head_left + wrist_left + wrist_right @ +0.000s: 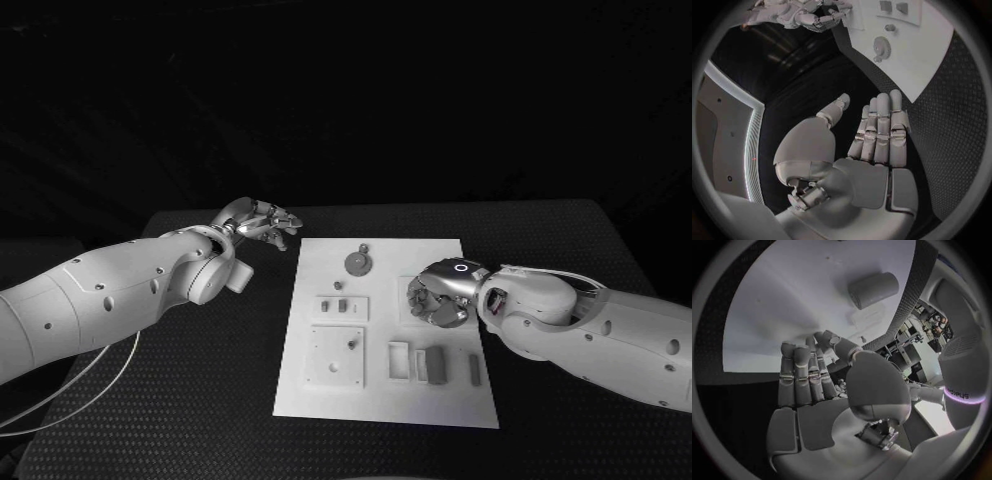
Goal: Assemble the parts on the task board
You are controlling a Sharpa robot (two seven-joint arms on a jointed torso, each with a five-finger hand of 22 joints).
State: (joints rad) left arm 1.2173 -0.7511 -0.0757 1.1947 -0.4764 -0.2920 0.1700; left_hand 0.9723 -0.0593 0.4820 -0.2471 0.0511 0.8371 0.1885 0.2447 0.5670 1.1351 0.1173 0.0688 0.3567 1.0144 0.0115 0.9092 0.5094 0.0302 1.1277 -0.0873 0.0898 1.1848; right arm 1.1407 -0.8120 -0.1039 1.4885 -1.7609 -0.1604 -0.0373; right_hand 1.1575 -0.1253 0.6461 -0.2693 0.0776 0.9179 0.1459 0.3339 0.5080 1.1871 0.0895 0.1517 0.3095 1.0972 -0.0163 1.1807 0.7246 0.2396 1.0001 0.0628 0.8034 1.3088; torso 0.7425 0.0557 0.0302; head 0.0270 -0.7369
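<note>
the right robot hand [437, 297], silver and many-fingered, is hovering nearest the camera, low over the right side of the white rectangular task board [378, 405] on the black textured counter [173, 400]. its fingers are curling together toward the thumb; whether they are pinching anything i cannot tell. the left robot hand [260, 220] is waiting off the board's far left corner, fingers straight, thumb apart, holding nothing.

judging from this, the step is picking up or seating a part under the right hand. doing it well is likely meaning lowering slowly, keeping the fingertips clear of the neighbouring grey rectangular blocks [428, 364], and closing only once centred.

the head view is showing the whole layout: the round grey disc part [358, 263] at the far end, the blocks and the slim grey bar [475, 369] near the front. the right wrist view is adding a grey cylinder-like piece [873, 289] lying on the board beyond the fingers [801, 375]. the left wrist view is confirming the empty palm [870, 182].
</note>
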